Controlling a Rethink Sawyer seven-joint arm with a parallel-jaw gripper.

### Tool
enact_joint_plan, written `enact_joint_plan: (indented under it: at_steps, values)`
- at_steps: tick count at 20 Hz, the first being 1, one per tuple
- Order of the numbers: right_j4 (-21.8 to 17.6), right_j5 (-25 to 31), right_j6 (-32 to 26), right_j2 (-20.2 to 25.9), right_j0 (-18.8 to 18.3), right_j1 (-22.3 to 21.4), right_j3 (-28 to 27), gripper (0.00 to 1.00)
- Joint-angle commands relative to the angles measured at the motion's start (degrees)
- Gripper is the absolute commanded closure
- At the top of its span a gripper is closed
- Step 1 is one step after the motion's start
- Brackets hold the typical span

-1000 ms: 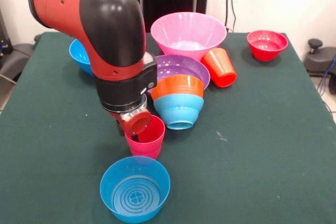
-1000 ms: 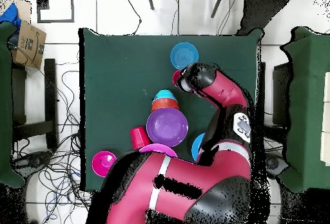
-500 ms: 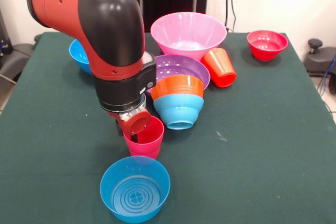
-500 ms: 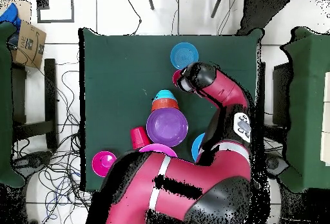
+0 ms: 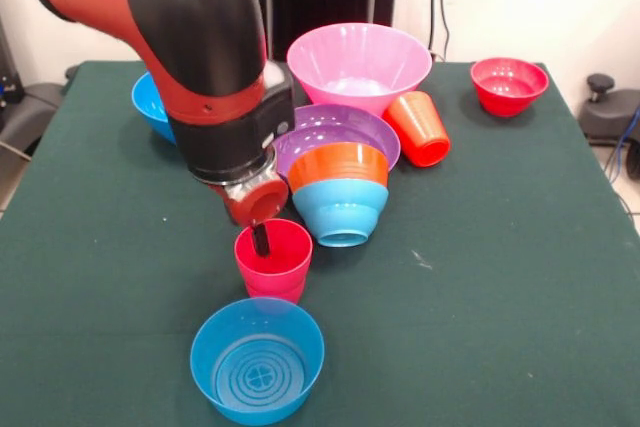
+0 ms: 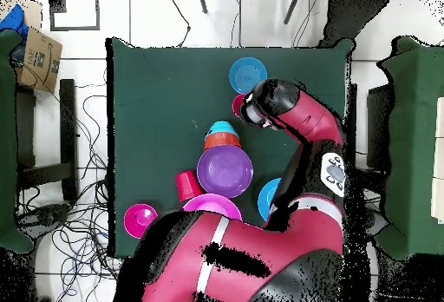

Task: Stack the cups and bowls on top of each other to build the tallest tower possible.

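Green cloth is covering the bench (image 5: 520,277), and the pinkish-red cup (image 5: 273,260) standing upright near its front middle is serving as the landmark here. Going left to right in the front view: well behind the cup and to its left, a blue bowl (image 5: 150,107) is peeking out from behind the arm (image 5: 190,57). The arm is rising just above and left of the cup. Its pincer (image 5: 260,238) is showing one dark finger (image 5: 261,239) dipping inside the cup's mouth near the rim; I cannot tell whether it is gripping the cup wall or standing free. Directly in front of the cup, almost touching, a deep blue bowl (image 5: 257,359) is sitting open side up. Just behind and right of the cup, the tower (image 5: 340,194) is lying on its side: an orange bowl (image 5: 338,164) is nesting in a light-blue bowl (image 5: 341,211), with the wide purple bowl (image 5: 340,130) close behind it. Farther back, the large pink bowl (image 5: 358,65) is resting upright. Right of that, the orange-red cup (image 5: 419,128) is lying tilted. Far right and well apart from the cup, a small red bowl (image 5: 509,85) is sitting alone.

Judging progress: only one nesting is appearing done. Both cups and most bowls are still waiting to be stacked, so most of the task is remaining.
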Motion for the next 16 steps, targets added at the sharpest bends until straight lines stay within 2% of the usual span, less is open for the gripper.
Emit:
enact_joint_plan:
  at_steps: [1,5,9,16]
  values:
    - [-1.64,9.58,6.15,2.95,0.81,-3.66,-2.01,0.00]
    - [-3.06,8.22,2.76,3.45,0.21,-3.16,-3.09,0.00]
    - [-4.28,2.66,-3.03,6.30,-1.47,-0.93,-4.86,0.00]
    - [-6.53,-2.88,-10.91,10.62,-3.87,3.54,-9.63,0.00]
